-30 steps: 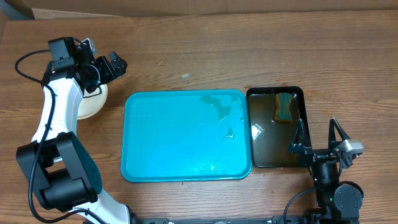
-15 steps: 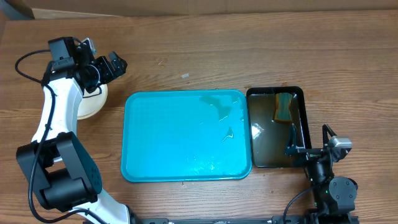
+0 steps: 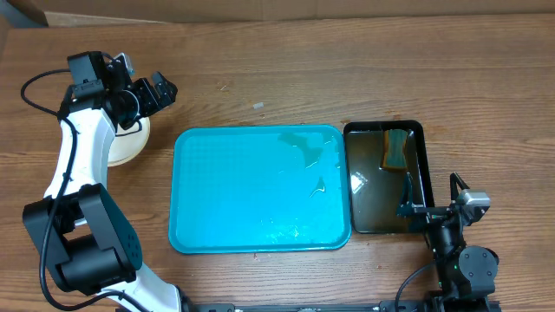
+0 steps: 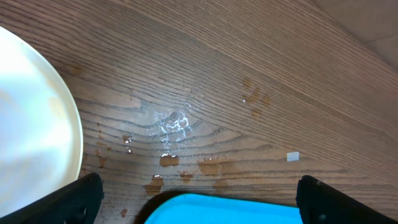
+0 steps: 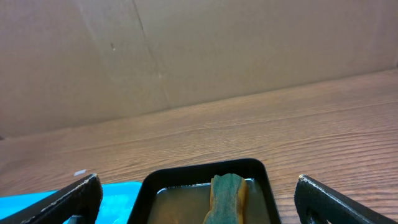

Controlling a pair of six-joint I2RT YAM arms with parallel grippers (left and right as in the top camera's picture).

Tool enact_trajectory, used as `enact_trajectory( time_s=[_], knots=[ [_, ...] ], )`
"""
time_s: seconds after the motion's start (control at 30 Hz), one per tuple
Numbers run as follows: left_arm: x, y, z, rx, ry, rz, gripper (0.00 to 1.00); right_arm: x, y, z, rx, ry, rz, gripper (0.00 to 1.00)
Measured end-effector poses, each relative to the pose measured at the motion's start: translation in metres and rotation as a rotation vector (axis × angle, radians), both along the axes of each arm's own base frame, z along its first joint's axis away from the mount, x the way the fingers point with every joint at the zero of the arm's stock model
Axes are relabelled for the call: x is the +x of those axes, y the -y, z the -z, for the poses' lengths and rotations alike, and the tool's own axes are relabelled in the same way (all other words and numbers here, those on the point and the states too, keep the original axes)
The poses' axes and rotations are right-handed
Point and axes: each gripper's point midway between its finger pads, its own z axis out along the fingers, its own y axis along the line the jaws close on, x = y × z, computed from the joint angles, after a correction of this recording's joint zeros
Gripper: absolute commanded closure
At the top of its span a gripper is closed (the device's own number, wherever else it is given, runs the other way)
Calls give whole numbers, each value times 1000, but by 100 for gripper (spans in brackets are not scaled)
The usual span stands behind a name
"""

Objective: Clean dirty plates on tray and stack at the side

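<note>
The plates (image 3: 128,149) rest near the desk's left edge, beside the tray (image 3: 234,199), partly under the left end effector (image 3: 154,92), which is wide open and empty. The right end effector (image 3: 434,195), equally open and empty, is well apart.

Table (image 3: 347,69) with tray (image 3: 225,191), black tray (image 3: 383,125), plates (image 3: 130,149)

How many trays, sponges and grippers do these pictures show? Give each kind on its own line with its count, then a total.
Trays: 2 (turquoise tray, black tray)
Sponges: 1 (sponge in the black tray)
Grippers: 2 (left gripper, right gripper)
Total: 5
</note>
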Motion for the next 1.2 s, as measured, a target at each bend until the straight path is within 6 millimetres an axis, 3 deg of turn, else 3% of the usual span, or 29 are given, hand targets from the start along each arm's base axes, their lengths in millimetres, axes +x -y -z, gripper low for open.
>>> enact_trajectory(
  time_s=[0.87, 1.03, 1.13, 1.2],
  knots=[
    [0, 0, 0, 0, 0, 0, 0, 0, 0, 0, -3, 0, 0, 0],
    [-7, 8, 1, 5, -30, 9, 0, 0, 0, 0, -2, 0, 0, 0],
    [-15, 21, -15, 41, -25, 25, 0, 0, 0, 0, -2, 0, 0, 0],
    [-17, 34, -46, 75, 42, 48, 0, 0, 0, 0, -2, 0, 0, 0]
  ],
)
